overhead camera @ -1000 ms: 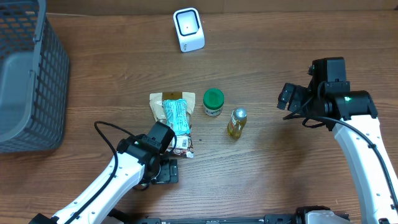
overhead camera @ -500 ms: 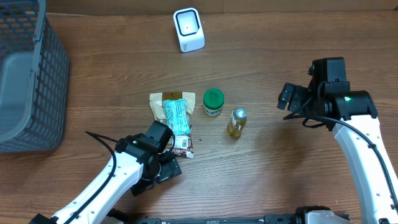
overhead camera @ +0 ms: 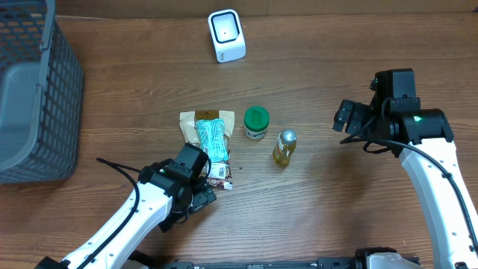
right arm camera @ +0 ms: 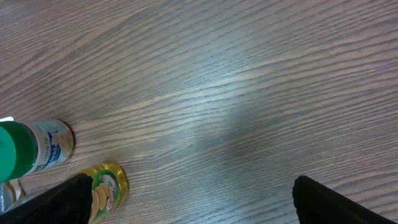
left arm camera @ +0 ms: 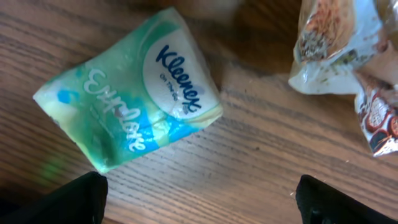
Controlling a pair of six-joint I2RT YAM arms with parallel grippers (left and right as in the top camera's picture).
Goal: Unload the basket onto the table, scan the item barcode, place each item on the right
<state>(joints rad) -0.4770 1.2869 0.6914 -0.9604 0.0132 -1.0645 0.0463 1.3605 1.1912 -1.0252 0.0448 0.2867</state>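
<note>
The white barcode scanner (overhead camera: 226, 35) stands at the back of the table. A teal Kleenex tissue pack (overhead camera: 211, 138) (left arm camera: 127, 96) lies among snack packets (overhead camera: 196, 119) (left arm camera: 336, 43), with a small wrapper (overhead camera: 219, 173) (left arm camera: 379, 124) by them. A green-lidded jar (overhead camera: 256, 122) (right arm camera: 28, 149) and a yellow bottle (overhead camera: 284, 147) (right arm camera: 106, 190) stand to the right. My left gripper (overhead camera: 196, 200) (left arm camera: 205, 205) is open just in front of the packets, holding nothing. My right gripper (overhead camera: 345, 116) (right arm camera: 193, 208) hangs open to the right of the bottle, empty.
A grey mesh basket (overhead camera: 33, 90) fills the far left of the table. Bare wood lies between the bottle and my right arm, and in front of the scanner.
My left gripper has turned and edged up toward the small wrapper and the packets. The right arm and all items have stayed where they were.
</note>
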